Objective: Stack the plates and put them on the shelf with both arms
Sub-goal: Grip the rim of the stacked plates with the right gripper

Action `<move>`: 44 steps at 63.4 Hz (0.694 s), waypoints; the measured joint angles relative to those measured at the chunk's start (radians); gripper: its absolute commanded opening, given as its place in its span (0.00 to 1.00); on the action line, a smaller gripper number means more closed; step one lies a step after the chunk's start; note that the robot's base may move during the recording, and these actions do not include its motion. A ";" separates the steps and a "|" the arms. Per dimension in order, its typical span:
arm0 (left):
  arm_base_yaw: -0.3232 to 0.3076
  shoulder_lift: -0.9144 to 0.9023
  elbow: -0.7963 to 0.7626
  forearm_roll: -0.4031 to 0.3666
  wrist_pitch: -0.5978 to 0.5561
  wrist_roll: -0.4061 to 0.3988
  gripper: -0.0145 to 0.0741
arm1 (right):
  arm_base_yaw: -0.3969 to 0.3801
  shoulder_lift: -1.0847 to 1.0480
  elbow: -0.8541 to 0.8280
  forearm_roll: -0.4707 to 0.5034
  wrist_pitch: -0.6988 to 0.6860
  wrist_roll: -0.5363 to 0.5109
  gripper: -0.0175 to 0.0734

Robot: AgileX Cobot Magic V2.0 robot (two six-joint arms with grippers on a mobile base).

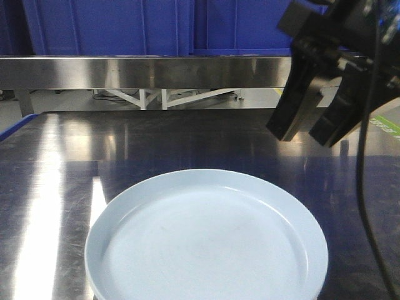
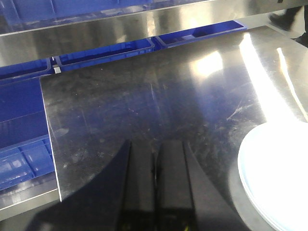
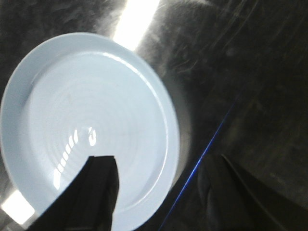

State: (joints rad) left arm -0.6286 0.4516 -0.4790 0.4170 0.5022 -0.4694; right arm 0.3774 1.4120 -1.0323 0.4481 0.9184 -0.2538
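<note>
The right gripper [image 1: 305,139] has its two black fingers spread wide, and they grip nothing. In the right wrist view, one finger [image 3: 98,192] sits over the bowl of the plate [image 3: 86,120], close to its near edge. The other finger [image 3: 240,197] sits beyond the rim, over the dark steel tabletop [image 3: 250,72], so the rim passes between the two. In the front view this gripper hangs clear of the plate [image 1: 206,237], above and behind its far right edge, fingers angled down toward the tabletop [image 1: 187,137].

The left gripper [image 2: 155,144] has its fingers pressed together, with only a thin seam between them. The plate [image 2: 276,178] lies off to the right of these jaws, apart from them, with a strip of bare tabletop [image 2: 144,96] between.

The plate lies flat on the tabletop with its open face up. It is round, so it has no long axis and points no way. Its rim shows a doubled line in the left wrist view; whether a second plate lies under it cannot be told.

Beyond both jaws, past the tabletop's far edge, the shelf [image 1: 156,72] runs level across the front view, with a blue crate [image 1: 125,25] behind it.
</note>
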 measured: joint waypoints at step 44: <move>0.000 0.000 0.000 0.000 0.000 0.000 0.26 | 0.008 0.000 0.224 0.056 -0.166 0.037 0.73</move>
State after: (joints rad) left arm -0.6286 0.4516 -0.4790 0.4170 0.5022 -0.4694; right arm 0.3849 1.4116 -0.8080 0.5046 0.7528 -0.2170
